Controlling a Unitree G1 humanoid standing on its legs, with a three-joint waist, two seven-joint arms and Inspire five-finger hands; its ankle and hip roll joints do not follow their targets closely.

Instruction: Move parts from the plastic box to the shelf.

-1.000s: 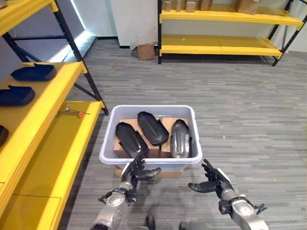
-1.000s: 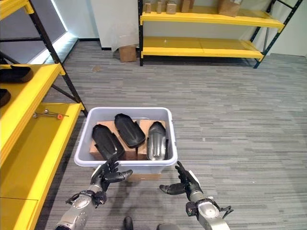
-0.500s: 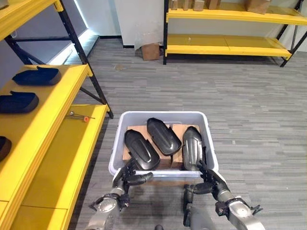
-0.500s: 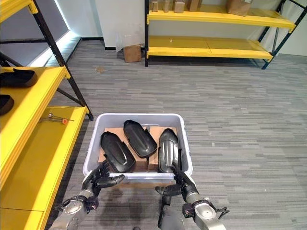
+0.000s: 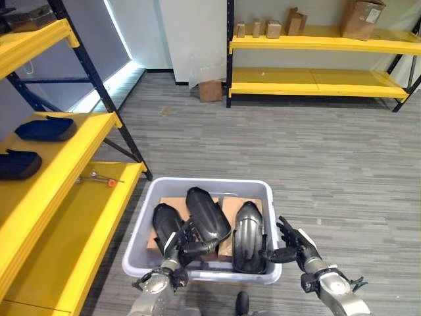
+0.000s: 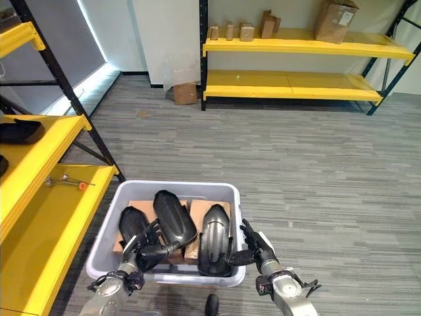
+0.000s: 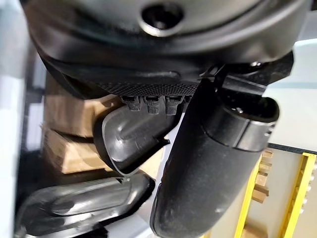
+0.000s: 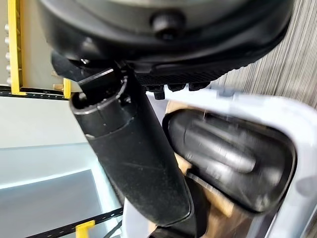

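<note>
- The plastic box (image 5: 145, 247) sits on a cardboard box just beside the yellow shelf (image 5: 72, 197), close enough that parts can be carried across in one short reach.
- Three dark moulded parts lie in it on cardboard blocks (image 5: 230, 205), which raise them toward the rim — easier to get under.
- The left robot hand (image 5: 176, 245) is over the near-left of the box with fingers spread and relaxed, thumb stretched toward the middle part (image 5: 207, 214); it clamps on nothing.
- The right robot hand (image 5: 296, 247) hangs just outside the box's right wall, fingers apart, thumb pointing at the right part (image 5: 248, 245) — apparently lining up a two-sided grasp.
- Two dark parts (image 5: 46, 128) rest on the shelf's middle level, so the job looks partly done; a small tool (image 5: 99, 178) lies on the lower level.
</note>
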